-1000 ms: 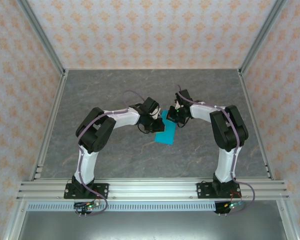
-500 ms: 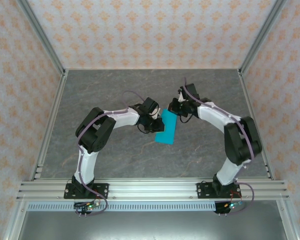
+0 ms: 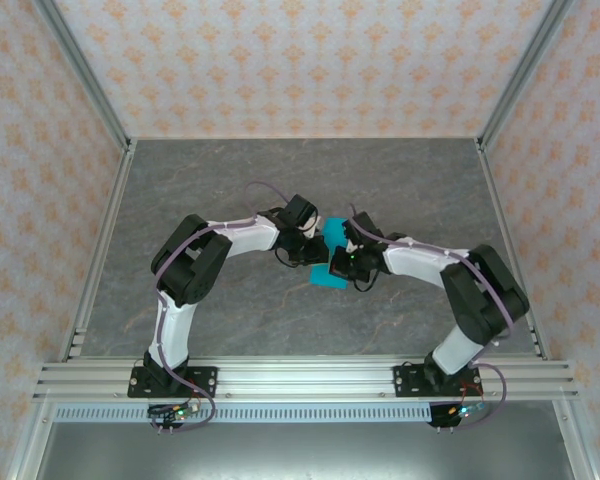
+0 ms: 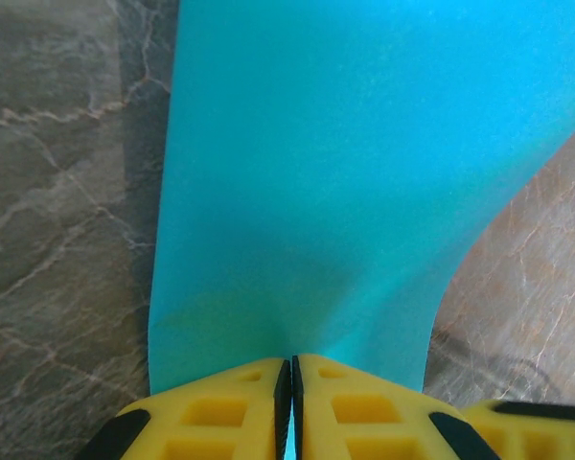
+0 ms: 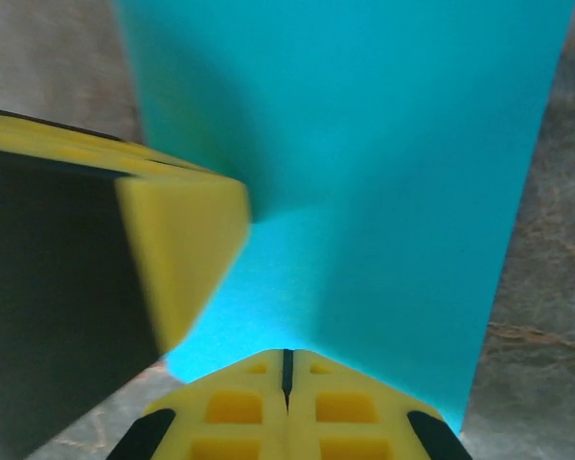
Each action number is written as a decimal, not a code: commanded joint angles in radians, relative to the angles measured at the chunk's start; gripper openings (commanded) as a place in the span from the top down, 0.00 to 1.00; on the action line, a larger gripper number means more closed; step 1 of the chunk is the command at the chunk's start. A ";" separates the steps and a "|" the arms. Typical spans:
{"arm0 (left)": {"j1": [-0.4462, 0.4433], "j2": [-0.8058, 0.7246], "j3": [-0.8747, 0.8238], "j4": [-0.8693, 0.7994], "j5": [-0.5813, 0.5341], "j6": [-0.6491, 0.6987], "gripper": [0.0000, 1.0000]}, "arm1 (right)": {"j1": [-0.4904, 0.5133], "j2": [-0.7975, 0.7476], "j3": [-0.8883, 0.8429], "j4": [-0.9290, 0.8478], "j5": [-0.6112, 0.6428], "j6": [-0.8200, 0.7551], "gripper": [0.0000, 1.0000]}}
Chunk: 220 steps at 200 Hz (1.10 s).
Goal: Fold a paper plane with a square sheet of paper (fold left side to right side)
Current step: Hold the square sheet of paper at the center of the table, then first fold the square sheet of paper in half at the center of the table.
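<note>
The square sheet of paper [image 3: 327,278] is bright cyan and lies as a narrow strip on the middle of the grey table. My left gripper [image 3: 310,245] is at its left edge, shut on that edge, with a sliver of cyan between the yellow pads. In the left wrist view the sheet [image 4: 345,172] rises away from the left gripper [image 4: 291,360]. My right gripper [image 3: 340,262] is over the middle of the strip, shut, with nothing seen between its pads. In the right wrist view the right gripper [image 5: 287,353] has its tips at the sheet [image 5: 393,163], next to a yellow left finger [image 5: 182,249].
The grey marbled table [image 3: 230,180] is bordered by aluminium posts and patterned walls on three sides. A slotted aluminium rail [image 3: 300,378] runs along the near edge with both arm bases on it. Both forearms meet over the table's centre.
The right arm swung from the sheet's far end toward me, and its gripper now covers the middle of the strip. The left gripper has kept its hold and place.
</note>
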 commanded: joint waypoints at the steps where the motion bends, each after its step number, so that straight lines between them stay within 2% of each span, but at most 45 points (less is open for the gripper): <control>1: -0.020 0.007 -0.012 -0.039 -0.045 -0.008 0.87 | 0.011 0.034 0.002 -0.026 0.044 0.017 0.99; 76: 0.002 0.019 0.101 -0.063 -0.039 -0.011 0.85 | 0.015 0.077 0.001 -0.171 0.133 -0.048 1.00; 162: 0.051 0.114 0.185 -0.078 -0.044 0.015 0.86 | 0.016 0.106 0.023 -0.210 0.153 -0.079 1.00; 220: 0.101 0.180 0.256 -0.071 -0.066 -0.013 0.86 | 0.015 0.119 0.036 -0.281 0.182 -0.136 1.00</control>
